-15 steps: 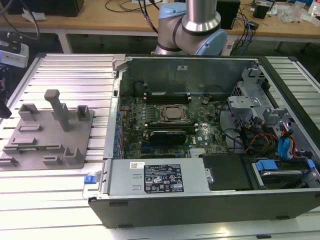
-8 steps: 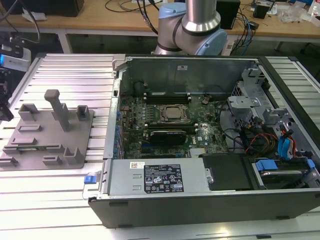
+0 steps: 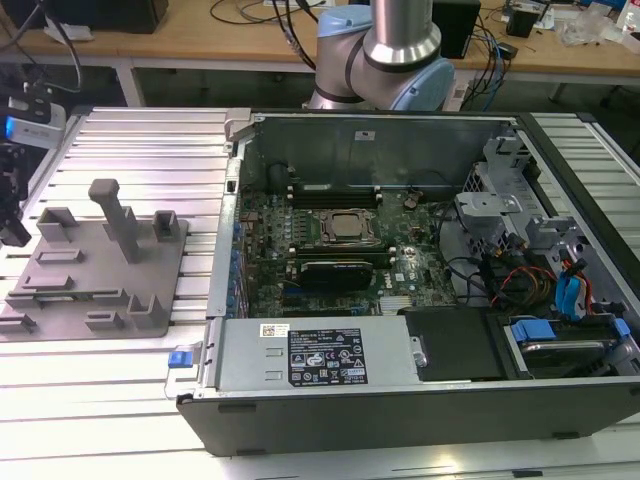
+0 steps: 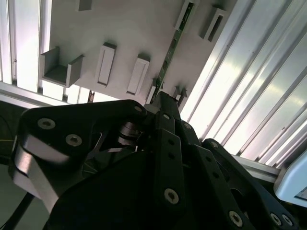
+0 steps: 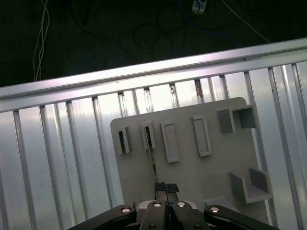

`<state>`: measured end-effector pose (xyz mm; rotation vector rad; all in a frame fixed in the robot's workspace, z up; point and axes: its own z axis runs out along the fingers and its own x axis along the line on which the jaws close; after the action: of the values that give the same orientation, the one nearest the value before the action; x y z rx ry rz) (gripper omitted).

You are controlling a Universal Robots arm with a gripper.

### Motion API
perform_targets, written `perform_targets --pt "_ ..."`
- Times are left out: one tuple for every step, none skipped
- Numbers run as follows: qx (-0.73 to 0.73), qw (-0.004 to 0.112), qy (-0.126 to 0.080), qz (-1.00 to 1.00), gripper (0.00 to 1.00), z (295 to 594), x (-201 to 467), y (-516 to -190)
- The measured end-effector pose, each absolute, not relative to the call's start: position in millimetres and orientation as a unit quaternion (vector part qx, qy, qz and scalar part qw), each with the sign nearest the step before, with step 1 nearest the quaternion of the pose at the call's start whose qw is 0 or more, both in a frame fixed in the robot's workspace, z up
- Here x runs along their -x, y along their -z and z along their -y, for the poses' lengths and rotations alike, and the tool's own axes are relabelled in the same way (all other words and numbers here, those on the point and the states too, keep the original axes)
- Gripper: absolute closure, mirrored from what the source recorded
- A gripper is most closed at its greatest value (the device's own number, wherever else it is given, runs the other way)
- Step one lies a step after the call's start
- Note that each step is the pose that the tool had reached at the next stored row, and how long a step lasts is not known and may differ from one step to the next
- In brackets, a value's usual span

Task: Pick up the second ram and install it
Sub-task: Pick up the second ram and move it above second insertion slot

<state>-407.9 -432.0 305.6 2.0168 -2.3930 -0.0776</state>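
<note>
Picking is your step: the exterior view has the gripper (image 3: 14,226) at the edge of the fixture (image 3: 95,275). The second wrist view shows the ram (image 4: 169,55) on edge in its slots. In the first wrist view, narrow jaws seem to pinch its near end; lifting, I judge, wants a straight pull.

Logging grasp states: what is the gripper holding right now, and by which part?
The gripper appears to pinch the second ram at its near end, the stick standing edge-up in the grey fixture.

Raised blocks (image 4: 137,74) beside the second ram (image 4: 171,51)
</note>
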Motion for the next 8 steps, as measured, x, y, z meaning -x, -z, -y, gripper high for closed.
perform_targets --pt "-0.645 0.006 0.025 0.764 0.92 432.0 407.8 -304.9" --pt "-0.645 0.006 0.025 0.764 0.92 431.9 407.9 -304.2" --pt "-0.646 0.006 0.025 0.763 0.92 431.9 407.9 -303.3" --pt "-0.646 0.006 0.025 0.763 0.92 432.0 407.8 -302.5" --pt "-0.647 0.006 0.025 0.762 0.92 431.9 407.9 -301.6" --pt "-0.647 0.006 0.025 0.762 0.92 432.0 407.8 -300.9" --pt "-0.647 0.006 0.025 0.762 0.92 432.0 407.8 -300.1" --pt "-0.648 0.006 0.025 0.761 0.92 431.9 407.8 -299.5"
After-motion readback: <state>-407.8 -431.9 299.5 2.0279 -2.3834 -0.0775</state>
